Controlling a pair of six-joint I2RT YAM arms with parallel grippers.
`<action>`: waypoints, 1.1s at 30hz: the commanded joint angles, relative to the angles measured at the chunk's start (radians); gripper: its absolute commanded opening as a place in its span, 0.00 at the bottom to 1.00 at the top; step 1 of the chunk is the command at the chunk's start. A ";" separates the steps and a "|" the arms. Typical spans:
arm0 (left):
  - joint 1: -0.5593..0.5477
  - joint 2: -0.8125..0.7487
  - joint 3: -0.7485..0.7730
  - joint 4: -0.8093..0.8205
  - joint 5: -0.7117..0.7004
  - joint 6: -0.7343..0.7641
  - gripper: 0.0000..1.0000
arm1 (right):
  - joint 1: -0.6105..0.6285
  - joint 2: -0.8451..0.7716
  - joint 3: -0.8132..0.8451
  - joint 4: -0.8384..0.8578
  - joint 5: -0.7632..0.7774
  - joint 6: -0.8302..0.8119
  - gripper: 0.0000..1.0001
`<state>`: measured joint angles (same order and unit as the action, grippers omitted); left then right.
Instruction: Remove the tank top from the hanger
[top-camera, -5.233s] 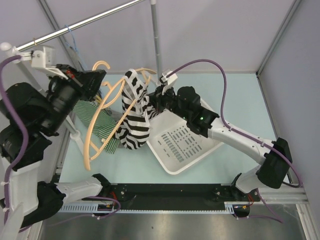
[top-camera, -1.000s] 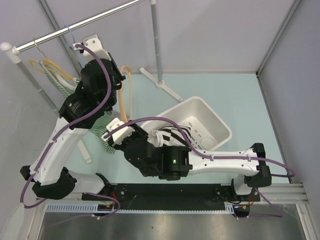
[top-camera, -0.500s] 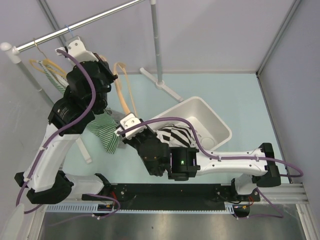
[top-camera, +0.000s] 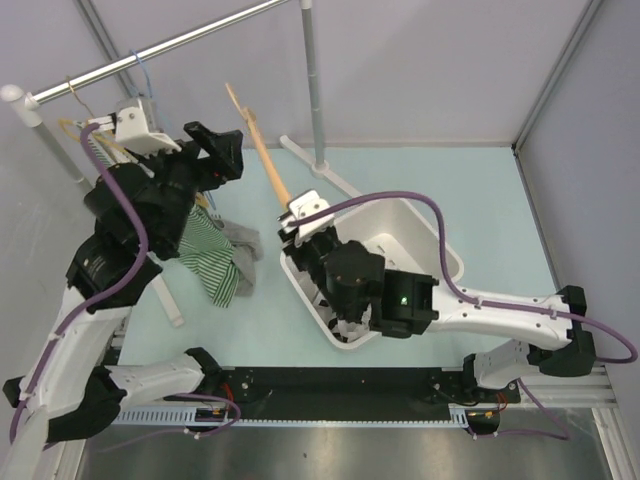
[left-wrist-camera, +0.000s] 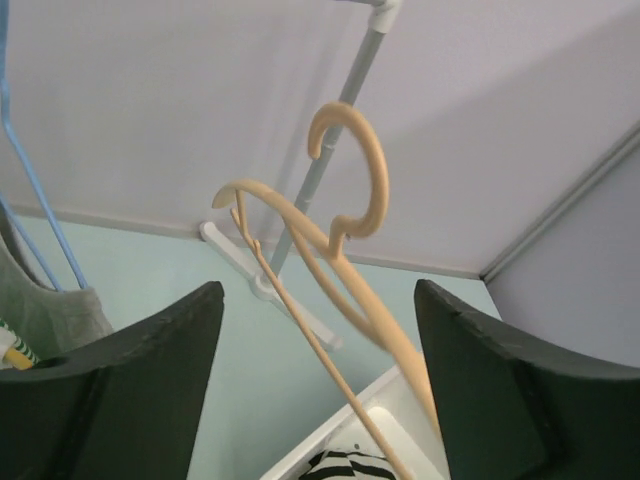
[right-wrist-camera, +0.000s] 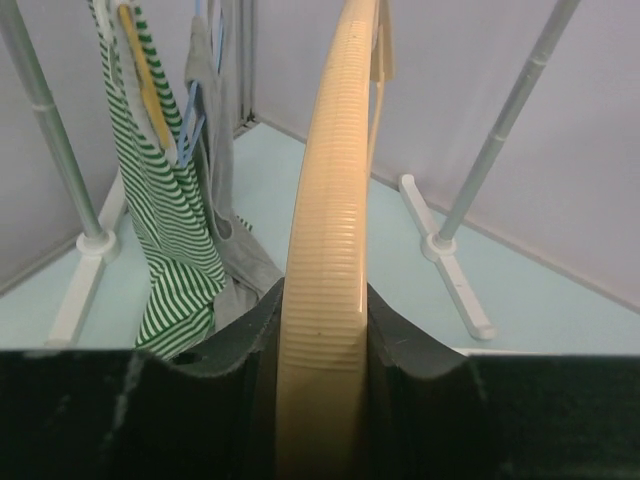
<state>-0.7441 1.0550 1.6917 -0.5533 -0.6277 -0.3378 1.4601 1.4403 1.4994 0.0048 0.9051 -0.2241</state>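
Overhead, the bare hanger (top-camera: 262, 150) slants from the basket (top-camera: 440, 245) toward the far-left corner of the bench (top-camera: 480, 190). Left wrist: left fingers (left-wrist-camera: 130, 390) spread wide, empty; striped tank top (left-wrist-camera: 345, 466) lies in the basket. Right wrist: right fingers (right-wrist-camera: 240, 350) clamp the hanger.

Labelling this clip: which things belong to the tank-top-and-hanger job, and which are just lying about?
Job: beige hanger, zebra-striped tank top, white basket, right gripper.
Lying about: green-striped top, grey garment, blue hanger, clothes rack.
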 joint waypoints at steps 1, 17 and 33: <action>-0.003 -0.087 -0.006 0.082 0.147 0.074 0.84 | -0.102 -0.076 0.008 -0.038 -0.130 0.123 0.00; -0.001 -0.443 -0.188 -0.124 0.082 0.137 0.86 | -0.512 0.107 0.284 -0.049 -0.592 0.220 0.00; -0.003 -0.382 -0.135 -0.212 0.023 0.092 0.87 | -0.737 0.308 0.521 -0.092 -0.896 0.607 0.00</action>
<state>-0.7441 0.6601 1.5246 -0.7506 -0.5751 -0.2276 0.7612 1.7519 1.9793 -0.1207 0.0765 0.2543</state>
